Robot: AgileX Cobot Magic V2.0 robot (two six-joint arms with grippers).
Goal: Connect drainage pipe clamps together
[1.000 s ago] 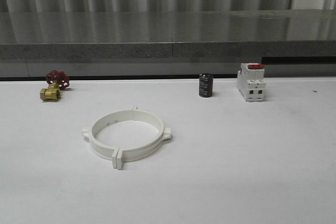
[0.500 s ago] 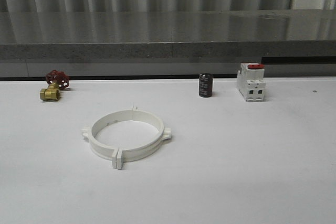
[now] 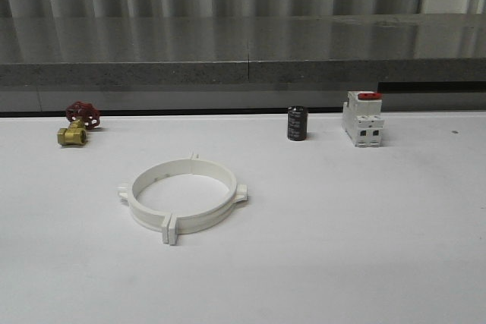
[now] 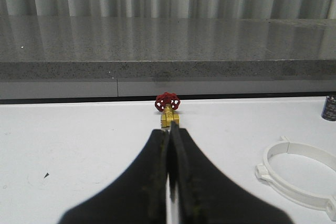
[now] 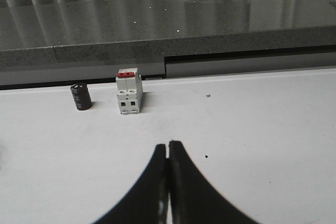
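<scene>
The drainage pipe clamps (image 3: 182,201) lie on the white table left of centre, two white half-ring arcs standing together as one wide ring with small flat tabs at the joints. Part of that ring (image 4: 299,176) appears in the left wrist view, off to one side of my left gripper (image 4: 169,129). The left gripper is shut with nothing between its black fingers, held over bare table short of the brass valve. My right gripper (image 5: 168,144) is shut too and holds nothing, hovering over bare table some way in front of the breaker.
A brass valve with a red handwheel (image 3: 78,122) sits at the back left. A small black cylinder (image 3: 297,123) and a white breaker with a red top (image 3: 363,117) stand at the back right. A grey ledge (image 3: 243,51) runs behind the table.
</scene>
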